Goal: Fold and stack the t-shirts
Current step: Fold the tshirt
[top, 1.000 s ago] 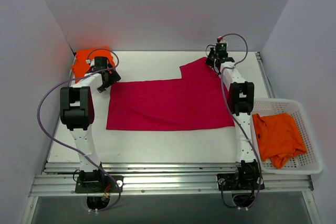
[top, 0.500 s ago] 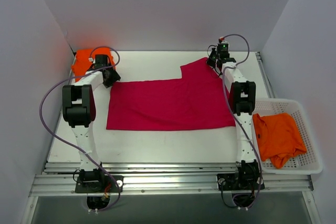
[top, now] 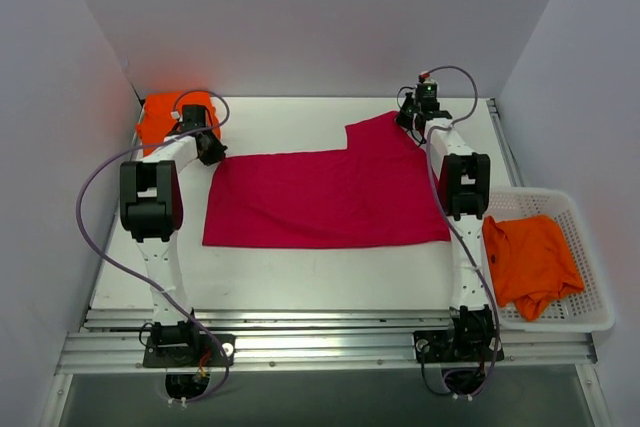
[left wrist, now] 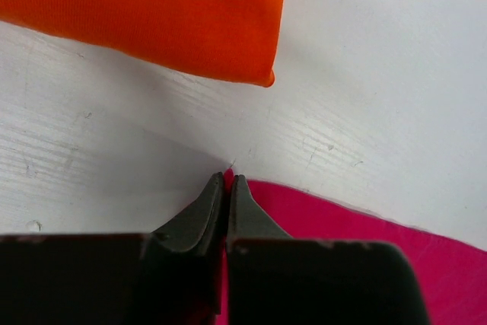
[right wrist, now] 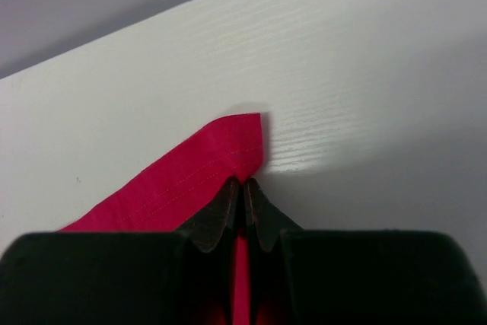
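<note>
A crimson-pink t-shirt (top: pixel 320 197) lies spread flat across the middle of the table. My left gripper (top: pixel 208 150) is shut on its far left corner; the left wrist view shows pink cloth (left wrist: pixel 319 211) pinched between the closed fingers (left wrist: pixel 227 182). My right gripper (top: pixel 412 122) is shut on the shirt's far right corner, a hemmed flap (right wrist: pixel 221 157) poking out past the tips (right wrist: pixel 245 185). A folded orange t-shirt (top: pixel 165 112) sits at the far left corner (left wrist: pixel 152 13). Another orange t-shirt (top: pixel 530 262) lies crumpled in the basket.
A white mesh basket (top: pixel 590 297) stands off the table's right edge, near the right arm's base. White walls close in the back and both sides. The folded orange shirt lies just beyond my left gripper.
My left gripper moved a little away and to the right and closed on the pink shirt's corner. The right gripper stayed shut on its corner, shifting slightly right.
</note>
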`<state>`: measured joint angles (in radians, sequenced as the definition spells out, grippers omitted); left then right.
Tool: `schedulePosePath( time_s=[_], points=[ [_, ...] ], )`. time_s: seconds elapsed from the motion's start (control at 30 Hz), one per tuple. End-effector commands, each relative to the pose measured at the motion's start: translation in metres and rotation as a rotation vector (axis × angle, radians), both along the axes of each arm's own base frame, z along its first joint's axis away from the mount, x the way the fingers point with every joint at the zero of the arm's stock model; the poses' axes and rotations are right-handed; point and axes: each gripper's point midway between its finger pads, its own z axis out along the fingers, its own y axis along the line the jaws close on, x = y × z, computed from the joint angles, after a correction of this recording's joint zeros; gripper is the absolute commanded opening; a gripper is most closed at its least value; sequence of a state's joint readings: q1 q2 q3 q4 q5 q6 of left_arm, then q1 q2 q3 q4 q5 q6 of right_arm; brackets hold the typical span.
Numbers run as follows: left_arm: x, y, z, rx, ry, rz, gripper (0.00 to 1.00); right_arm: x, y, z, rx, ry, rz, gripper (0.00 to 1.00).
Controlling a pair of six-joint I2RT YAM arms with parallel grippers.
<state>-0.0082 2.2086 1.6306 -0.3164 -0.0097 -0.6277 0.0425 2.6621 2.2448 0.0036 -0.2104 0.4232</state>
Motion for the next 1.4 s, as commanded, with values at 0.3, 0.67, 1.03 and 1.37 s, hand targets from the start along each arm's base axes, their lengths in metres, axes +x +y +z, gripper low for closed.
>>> schedulePosePath(
  time_s=[0.3,0.67,1.03,1.37],
  points=[
    [0.007,-0.007,0.049,-0.018,-0.111,-0.07,0.02,-0.027,0.028,0.111,-0.028,-0.158,0.018,0.0],
    [-0.014,-0.01,0.072,-0.012,-0.144,-0.089,0.02,-0.072,0.032,0.14,-0.063,-0.162,0.018,0.0],
    [-0.066,-0.006,0.088,0.028,-0.147,-0.086,0.02,-0.145,0.013,0.165,-0.098,-0.182,-0.023,0.0],
    [-0.114,0.001,0.083,0.086,-0.131,-0.061,0.02,-0.227,-0.013,0.135,-0.126,-0.109,-0.126,0.0]
  ],
)
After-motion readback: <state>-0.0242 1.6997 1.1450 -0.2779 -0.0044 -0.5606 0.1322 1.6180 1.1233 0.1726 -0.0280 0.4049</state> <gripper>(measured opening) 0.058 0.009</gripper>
